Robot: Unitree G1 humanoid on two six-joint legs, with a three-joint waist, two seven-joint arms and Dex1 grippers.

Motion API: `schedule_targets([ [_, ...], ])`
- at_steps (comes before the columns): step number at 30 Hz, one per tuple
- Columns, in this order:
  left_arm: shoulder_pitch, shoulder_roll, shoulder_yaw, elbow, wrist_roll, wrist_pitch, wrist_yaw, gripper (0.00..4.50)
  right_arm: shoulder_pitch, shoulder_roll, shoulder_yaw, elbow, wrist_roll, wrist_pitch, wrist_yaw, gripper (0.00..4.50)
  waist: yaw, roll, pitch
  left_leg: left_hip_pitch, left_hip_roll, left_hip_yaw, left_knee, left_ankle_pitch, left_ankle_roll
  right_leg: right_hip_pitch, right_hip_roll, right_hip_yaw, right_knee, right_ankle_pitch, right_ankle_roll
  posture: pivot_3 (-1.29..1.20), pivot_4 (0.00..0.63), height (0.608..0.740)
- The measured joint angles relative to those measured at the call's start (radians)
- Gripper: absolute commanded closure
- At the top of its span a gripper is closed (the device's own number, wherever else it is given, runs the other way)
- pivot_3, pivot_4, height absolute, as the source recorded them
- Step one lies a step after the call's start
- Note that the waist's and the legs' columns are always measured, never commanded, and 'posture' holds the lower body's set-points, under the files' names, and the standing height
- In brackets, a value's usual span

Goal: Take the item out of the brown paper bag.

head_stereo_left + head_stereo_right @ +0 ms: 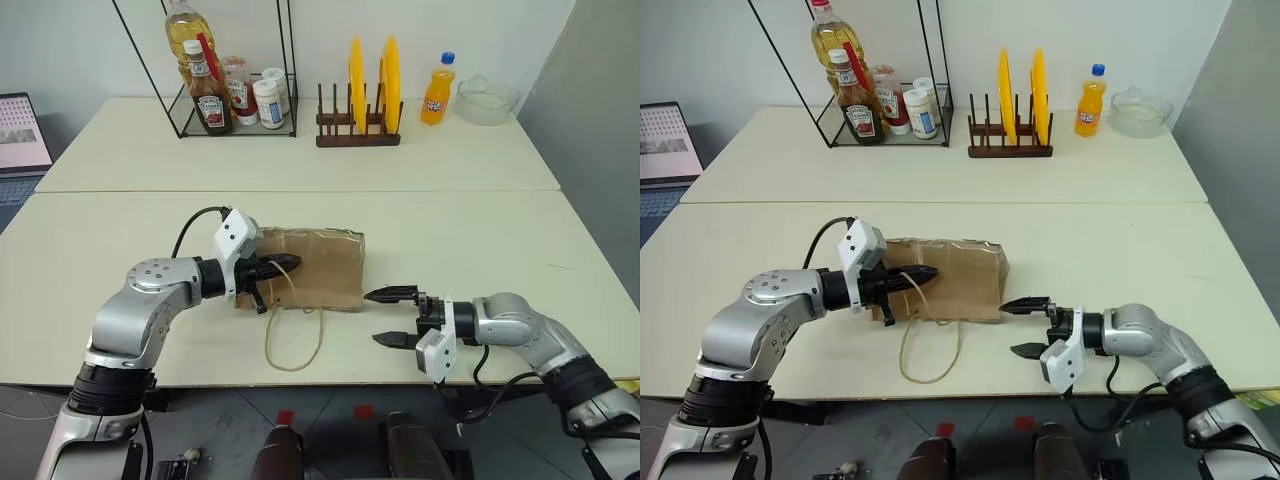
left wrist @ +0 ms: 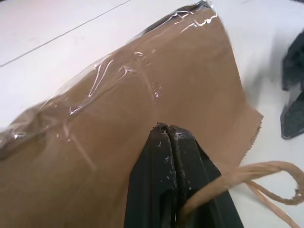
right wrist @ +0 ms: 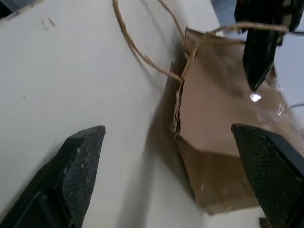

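Observation:
The brown paper bag (image 1: 318,262) lies flat on the near table, with clear tape along its far edge (image 2: 118,76). My left gripper (image 1: 288,266) rests over the bag's left end, shut on one of its twisted cord handles (image 2: 228,178). The other handle loop (image 1: 292,345) trails toward the table's front edge. My right gripper (image 1: 392,318) stands open just off the bag's near right corner, level with the table, nothing between its fingers (image 3: 85,156). The item is hidden.
On the far table stand a wire rack (image 1: 240,100) with a ketchup bottle, an oil bottle and jars, a wooden rack with two yellow plates (image 1: 360,90), an orange soda bottle (image 1: 437,90) and a glass bowl (image 1: 488,100). A laptop (image 1: 22,135) sits far left.

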Motion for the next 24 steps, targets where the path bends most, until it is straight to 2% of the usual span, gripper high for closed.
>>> schedule_targets([
  [6,-0.020,-0.009,0.023,-0.003,-0.046,0.053,0.038,4.47,-0.068,0.078,0.012,0.066,-0.257,-0.113,-0.215,0.00,-0.002,-0.001,-0.001,0.004,0.000,0.000,-0.001,0.000,0.000,0.003,0.000,0.001,0.000,0.000,-0.001,0.00,0.150,0.740],
  [13,-0.020,-0.009,0.028,-0.017,-0.080,0.092,0.072,4.47,-0.204,0.149,0.138,0.085,-0.582,-0.023,-0.507,0.00,-0.006,-0.007,-0.005,0.009,0.000,-0.001,-0.002,0.000,0.000,0.006,0.001,0.002,0.001,0.000,-0.001,0.00,0.150,0.740],
  [24,-0.020,-0.008,0.051,-0.030,-0.120,0.125,0.100,4.47,-0.324,0.197,0.317,0.178,-0.743,0.113,-0.797,0.00,-0.015,-0.010,-0.007,0.024,0.001,0.000,-0.007,0.000,0.001,0.019,0.001,0.003,0.000,-0.002,-0.004,0.00,0.150,0.740],
])
